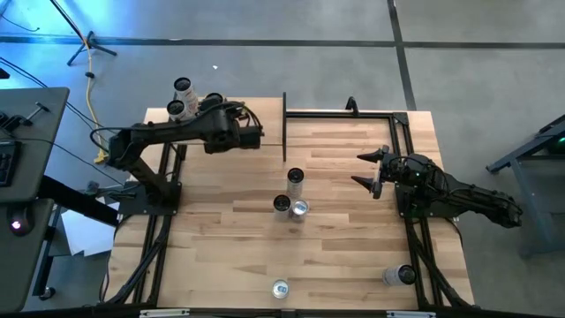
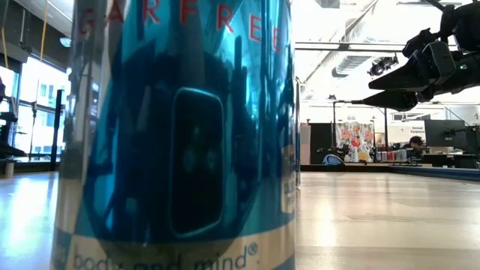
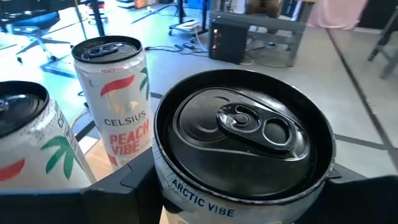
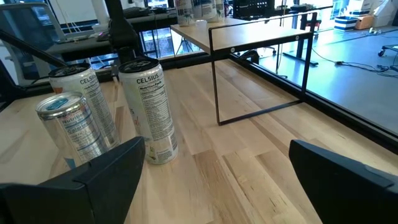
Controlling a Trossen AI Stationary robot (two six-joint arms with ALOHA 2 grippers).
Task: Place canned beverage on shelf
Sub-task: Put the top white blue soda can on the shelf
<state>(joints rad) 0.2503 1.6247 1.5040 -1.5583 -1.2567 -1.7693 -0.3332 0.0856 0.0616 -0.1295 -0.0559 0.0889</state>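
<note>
Left gripper (image 3: 242, 205) clamped round an Arctic Vibe can (image 3: 242, 134) at the shelf (image 1: 159, 116) beside two cans already there; release pending, five remain on table.

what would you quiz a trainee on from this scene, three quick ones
1. True or false: the right gripper is shut on a can.
2. Which flavour is printed on the can held in the left gripper? A) Peach Vibe B) Arctic Vibe C) Kiwi Guava
3. How many Celsius cans stand grouped at the middle of the table?

Key
1. False: it hangs open over bare tabletop, holding nothing.
2. B
3. Two
</note>
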